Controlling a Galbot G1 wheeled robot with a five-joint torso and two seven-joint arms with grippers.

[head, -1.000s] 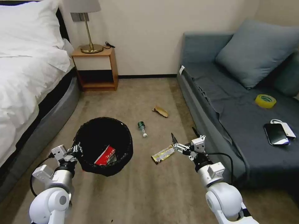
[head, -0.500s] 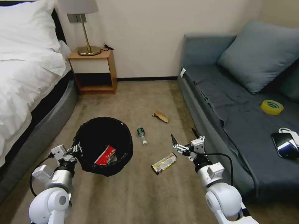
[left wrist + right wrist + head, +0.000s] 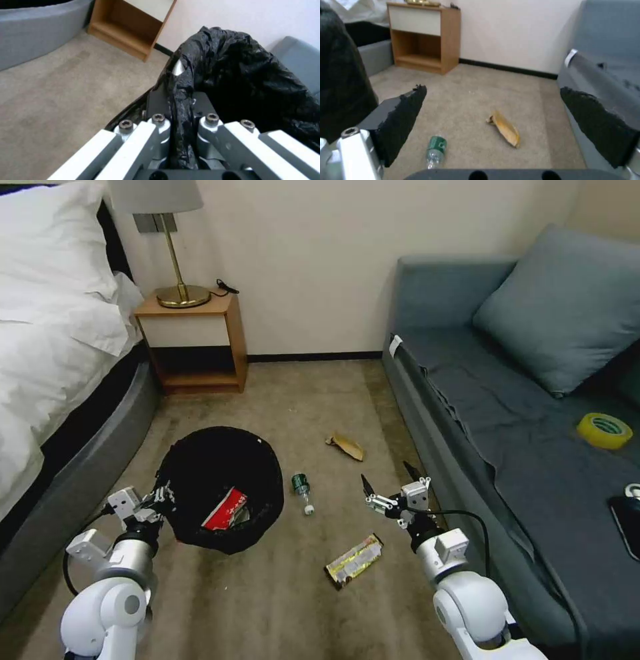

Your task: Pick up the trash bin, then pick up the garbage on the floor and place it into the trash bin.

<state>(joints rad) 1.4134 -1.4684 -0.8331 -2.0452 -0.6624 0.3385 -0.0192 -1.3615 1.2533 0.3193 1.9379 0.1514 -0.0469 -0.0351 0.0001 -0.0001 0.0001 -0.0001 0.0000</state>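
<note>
Pincer of the left arm (image 3: 162,495) clamped on the black-bagged rim of the trash bin (image 3: 223,483), holding it at the bin's bed-side edge; a red-and-white wrapper (image 3: 225,509) lies inside. Right pincer (image 3: 389,485), jaws wide apart and empty, hovers on the bin's sofa side, forearm stretched forward. Relative to the bin: small bottle (image 3: 301,490) just beside it, between bin and right pincer, long axis pointing away from the robot; tan wrapper (image 3: 347,446) farther toward the wall; gold-brown wrapper (image 3: 355,561) nearer the robot, lying diagonally. Judged: the right arm is nearer all three pieces.
</note>
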